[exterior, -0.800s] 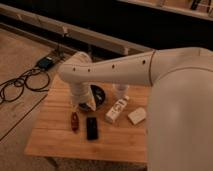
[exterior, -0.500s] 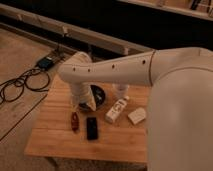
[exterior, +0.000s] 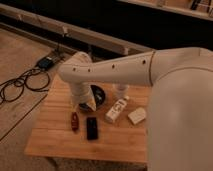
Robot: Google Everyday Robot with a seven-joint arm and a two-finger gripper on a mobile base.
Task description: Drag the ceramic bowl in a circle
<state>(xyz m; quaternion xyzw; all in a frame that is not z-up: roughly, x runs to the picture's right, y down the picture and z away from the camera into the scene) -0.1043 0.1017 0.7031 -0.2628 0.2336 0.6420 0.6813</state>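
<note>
Gripper: the gripper [exterior: 86,105] is at the bottom of the pale arm [exterior: 112,70], left of centre in the frame, well above the table [exterior: 55,141] and the bowl.
Grip state: part open; it is not pressed together or pinching the rim.
Bowl: the ceramic bowl [exterior: 100,93] sits on the far half of the table, just right of the gripper. It is dark and glossy, and its left part is hidden behind the wrist.
Contact: gripper and bowl overlap in the view, but the gripper is well above the bowl and not touching it.
Neighbours: a white box [exterior: 116,110] lies just right of the bowl. A flat black slab [exterior: 91,128] and a small reddish thing [exterior: 74,121] lie nearer the front edge, and a pale block [exterior: 136,116] lies further right.
What changed: nothing that can be made out; over the last second the arm, bowl and other items hold the same places.
Meaning for the task: the circle is probably not under way, or the arm is paused above the bowl. Judged from this, most or all of the dragging is still to do.
Risk: the white box is close on the right, so a wide circle could knock it.
</note>
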